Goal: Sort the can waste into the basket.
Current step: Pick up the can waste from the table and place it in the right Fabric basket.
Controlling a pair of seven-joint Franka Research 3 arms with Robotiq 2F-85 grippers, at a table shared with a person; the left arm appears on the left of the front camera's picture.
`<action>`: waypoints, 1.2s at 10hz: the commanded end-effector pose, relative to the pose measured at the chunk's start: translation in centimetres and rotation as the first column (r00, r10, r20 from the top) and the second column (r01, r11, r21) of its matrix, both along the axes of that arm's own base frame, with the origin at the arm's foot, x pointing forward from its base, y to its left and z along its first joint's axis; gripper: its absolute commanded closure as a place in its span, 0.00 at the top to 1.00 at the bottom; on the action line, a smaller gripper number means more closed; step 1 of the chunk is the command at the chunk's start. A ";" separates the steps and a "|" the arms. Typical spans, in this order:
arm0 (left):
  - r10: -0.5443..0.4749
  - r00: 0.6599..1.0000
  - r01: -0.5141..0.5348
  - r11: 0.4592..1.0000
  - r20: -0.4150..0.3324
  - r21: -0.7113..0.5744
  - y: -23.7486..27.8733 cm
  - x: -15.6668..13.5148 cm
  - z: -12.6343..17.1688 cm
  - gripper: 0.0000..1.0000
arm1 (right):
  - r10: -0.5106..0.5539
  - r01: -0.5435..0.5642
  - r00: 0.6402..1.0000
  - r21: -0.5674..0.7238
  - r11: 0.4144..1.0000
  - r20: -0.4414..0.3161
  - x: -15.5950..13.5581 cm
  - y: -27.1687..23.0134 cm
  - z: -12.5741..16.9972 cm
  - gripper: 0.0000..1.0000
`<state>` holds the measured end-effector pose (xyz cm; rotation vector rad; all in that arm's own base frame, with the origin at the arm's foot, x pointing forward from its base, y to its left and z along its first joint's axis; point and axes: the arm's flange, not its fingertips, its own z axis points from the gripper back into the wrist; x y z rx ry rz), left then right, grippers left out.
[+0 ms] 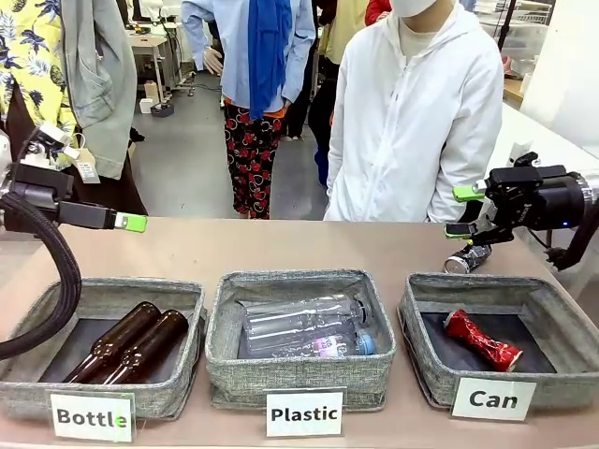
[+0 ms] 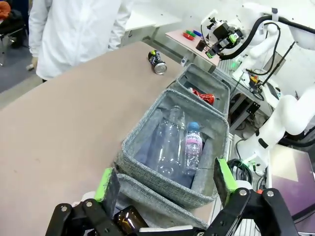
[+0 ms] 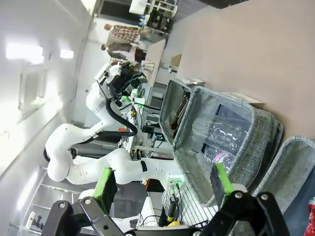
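Can basket (image 1: 547, 301) holds one red can (image 1: 482, 340), lying diagonally.
Black can (image 1: 467, 258) on surface (outside); both claws, left (image 2: 165, 182) and right (image 3: 162, 183), open, empty.

The front camera sits high on the robot's side of the table (image 1: 187, 248), looking down across it toward a person in a white jacket (image 1: 416, 122) at the far edge, with the three baskets close below its lens. The left wrist camera looks down along its own fingers (image 2: 110, 184) and diagonally across the tabletop, close over the Plastic basket (image 2: 147, 169), taking in the Can basket (image 2: 197, 78) farther off. The right wrist camera is rolled sideways, so the table stands on edge. Both wrist views and the front view share the Plastic basket and its clear bottles (image 3: 221, 135).
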<state>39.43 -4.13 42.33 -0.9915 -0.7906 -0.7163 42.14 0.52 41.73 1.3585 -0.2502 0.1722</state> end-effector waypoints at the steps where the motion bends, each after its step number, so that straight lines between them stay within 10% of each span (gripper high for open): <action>1: -0.013 1.000 0.013 1.000 -0.001 -0.004 0.4 -0.1 0.0 1.00 | -0.067 0.063 0.998 -0.447 0.892 0.008 0.7 0.6 0.6 1.00; 3: -0.013 1.000 0.013 1.000 -0.001 -0.004 0.4 -0.1 0.0 1.00 | -0.257 0.217 0.958 -0.903 0.371 0.125 2.4 -0.8 1.1 1.00; 4: -0.013 1.000 0.013 1.000 -0.001 -0.004 0.4 -0.1 0.0 1.00 | -0.306 0.217 0.943 -0.941 0.261 0.133 2.5 -2.1 1.7 1.00; 7: -0.013 1.000 0.013 1.000 -0.001 -0.004 0.4 -0.1 0.0 1.00 | -0.421 0.305 0.883 -0.936 0.173 0.210 1.7 -5.1 3.2 1.00; 8: -0.013 1.000 0.013 1.000 -0.001 -0.004 0.4 -0.1 0.0 1.00 | -0.410 0.465 0.844 -0.852 0.242 0.345 1.1 -5.0 3.9 1.00; 9: -0.013 1.000 0.013 1.000 -0.001 -0.004 0.4 -0.1 0.0 1.00 | -0.272 0.370 0.923 -0.825 0.427 0.274 3.0 -6.0 3.2 1.00; 10: -0.013 1.000 0.013 1.000 -0.001 -0.004 0.4 -0.1 0.0 1.00 | -0.272 0.370 0.923 -0.825 0.427 0.274 3.0 -6.0 3.2 1.00; 12: -0.013 1.000 0.013 1.000 -0.001 -0.004 0.4 -0.1 0.0 1.00 | -0.348 0.410 0.883 -0.879 0.245 0.315 2.2 -4.9 2.7 1.00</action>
